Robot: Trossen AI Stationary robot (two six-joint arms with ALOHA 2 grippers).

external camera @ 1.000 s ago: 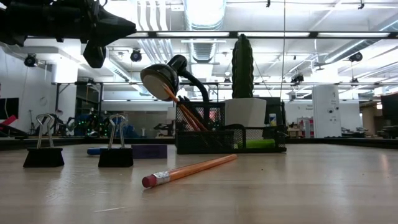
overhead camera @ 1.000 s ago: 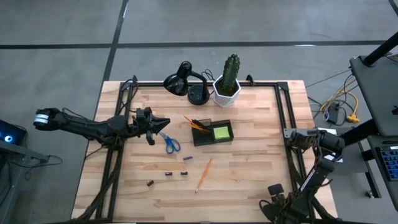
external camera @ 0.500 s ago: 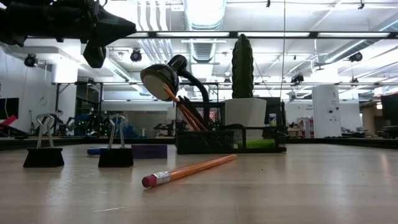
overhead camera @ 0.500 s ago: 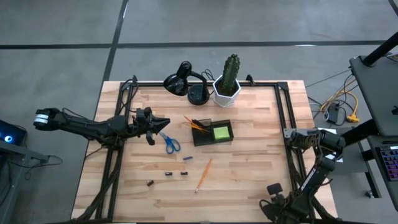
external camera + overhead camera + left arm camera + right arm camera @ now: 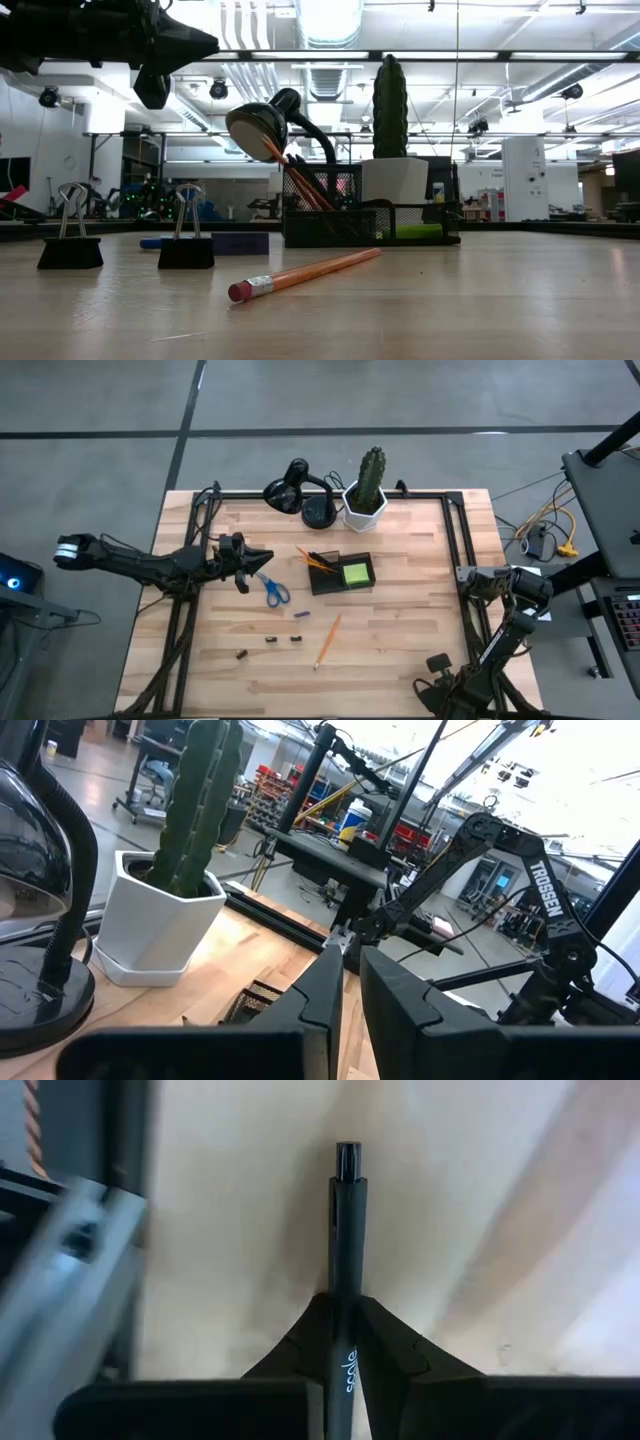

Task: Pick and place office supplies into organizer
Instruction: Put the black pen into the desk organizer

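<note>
The right pincer (image 5: 345, 1342), at the desk's (image 5: 400, 640) near right corner, is clenched on a black pen (image 5: 346, 1260), while the left pincer (image 5: 262, 557) hangs squeezed tight left of the organizer (image 5: 341, 574).

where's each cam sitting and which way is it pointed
High: overhead, straight down on the table; both arms show.
Low: table height, level across past the pencil to the organizer; left arm overhead.
Left wrist: looks past shut left gripper at the cactus.
Right wrist: faces the tabletop; right gripper shut on a black pen.
Shared: high, low and left wrist all show the cactus.
</note>
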